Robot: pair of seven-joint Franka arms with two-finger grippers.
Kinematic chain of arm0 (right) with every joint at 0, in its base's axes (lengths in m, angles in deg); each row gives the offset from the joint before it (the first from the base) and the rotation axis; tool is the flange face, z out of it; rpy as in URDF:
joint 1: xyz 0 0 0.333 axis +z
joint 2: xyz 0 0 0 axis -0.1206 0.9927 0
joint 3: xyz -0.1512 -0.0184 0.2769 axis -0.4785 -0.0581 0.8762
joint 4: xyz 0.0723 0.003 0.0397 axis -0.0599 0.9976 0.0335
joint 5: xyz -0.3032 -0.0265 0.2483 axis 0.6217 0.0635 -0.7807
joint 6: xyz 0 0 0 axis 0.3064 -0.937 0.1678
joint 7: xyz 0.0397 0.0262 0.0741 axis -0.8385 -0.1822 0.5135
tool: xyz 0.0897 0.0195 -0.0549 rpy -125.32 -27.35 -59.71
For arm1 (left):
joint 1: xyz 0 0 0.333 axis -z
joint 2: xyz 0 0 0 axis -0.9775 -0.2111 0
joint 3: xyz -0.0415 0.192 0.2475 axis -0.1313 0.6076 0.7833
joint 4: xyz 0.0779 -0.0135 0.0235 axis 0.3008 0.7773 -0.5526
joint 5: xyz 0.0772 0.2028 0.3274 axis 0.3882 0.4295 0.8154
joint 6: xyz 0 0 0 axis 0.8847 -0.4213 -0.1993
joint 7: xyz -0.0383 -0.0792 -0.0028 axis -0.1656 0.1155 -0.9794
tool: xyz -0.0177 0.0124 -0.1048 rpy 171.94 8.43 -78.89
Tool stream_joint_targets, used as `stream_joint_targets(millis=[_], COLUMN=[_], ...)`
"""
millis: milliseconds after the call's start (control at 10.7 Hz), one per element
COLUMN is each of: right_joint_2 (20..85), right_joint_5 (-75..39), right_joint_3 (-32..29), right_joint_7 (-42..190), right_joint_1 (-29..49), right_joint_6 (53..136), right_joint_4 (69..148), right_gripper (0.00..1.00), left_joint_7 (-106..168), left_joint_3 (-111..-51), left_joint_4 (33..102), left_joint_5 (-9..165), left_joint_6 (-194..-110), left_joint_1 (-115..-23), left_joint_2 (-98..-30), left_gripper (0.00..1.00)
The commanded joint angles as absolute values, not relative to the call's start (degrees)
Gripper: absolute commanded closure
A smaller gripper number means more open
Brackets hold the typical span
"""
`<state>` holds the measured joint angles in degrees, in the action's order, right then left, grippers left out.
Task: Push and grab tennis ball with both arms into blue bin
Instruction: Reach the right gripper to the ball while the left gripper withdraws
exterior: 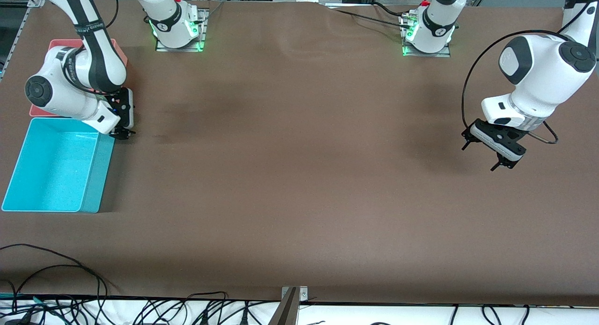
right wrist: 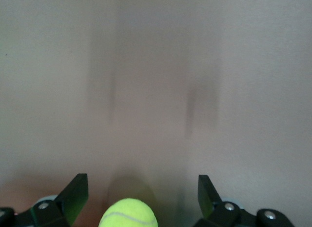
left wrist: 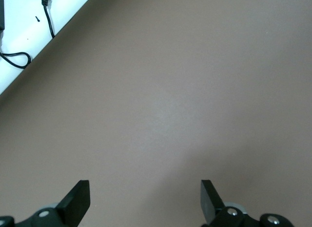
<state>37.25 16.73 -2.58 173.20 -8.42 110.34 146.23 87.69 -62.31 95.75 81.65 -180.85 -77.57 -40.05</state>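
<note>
The ball (right wrist: 128, 213) lies on the table between the wide-open, empty right gripper (exterior: 122, 132) beside the blue bin (exterior: 91, 195) at the front view's left, not yet binned, while the left gripper (exterior: 482, 152), equally open and empty, waits at right.

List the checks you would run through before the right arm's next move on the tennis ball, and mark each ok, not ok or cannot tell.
1. Right end effector open: ok, fingers spread wide.
2. Tennis ball between its fingers: ok in the right wrist view; the arm hides the ball in the front view.
3. Ball already gripped: not ok, both fingers stand apart from it.
4. Blue bin ready: ok, it sits beside the right end effector, nearer the front camera, with nothing seen in it.
5. Left end effector out of the way: ok, open, over bare table at the left arm's end.
6. Ball resting on the table: cannot tell.
</note>
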Motion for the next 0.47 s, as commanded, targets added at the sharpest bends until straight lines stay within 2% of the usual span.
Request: stream_joint_targets(millis=[0, 94, 187, 374], right_joint_2=[36.73, 36.90, 37.16, 37.17], right_joint_5=[16.80, 16.71, 17.32, 17.41], right_joint_3=[-3.05, -3.23, -4.71, -6.48], right_joint_7=[174.28, 173.15, 172.97, 172.70], right_joint_1=[-8.24, -8.24, -8.24, -8.24], right_joint_6=[113.93, 115.07, 115.61, 115.70], right_joint_4=[150.49, 151.46, 151.47, 151.21], right_gripper=[0.01, 0.04, 0.00, 0.00], left_joint_7=[84.40, 81.25, 77.82, 72.37], left_joint_3=[-62.47, -62.47, -62.38, -62.12], left_joint_4=[97.01, 96.75, 96.48, 95.52], left_joint_5=[80.52, 80.52, 80.52, 80.61], left_joint_6=[-179.47, -177.19, -175.95, -172.53], left_joint_1=[-77.63, -77.63, -77.63, -77.63], left_joint_2=[-36.60, -35.90, -35.02, -34.05], left_gripper=[0.00, 0.00, 0.00, 0.00])
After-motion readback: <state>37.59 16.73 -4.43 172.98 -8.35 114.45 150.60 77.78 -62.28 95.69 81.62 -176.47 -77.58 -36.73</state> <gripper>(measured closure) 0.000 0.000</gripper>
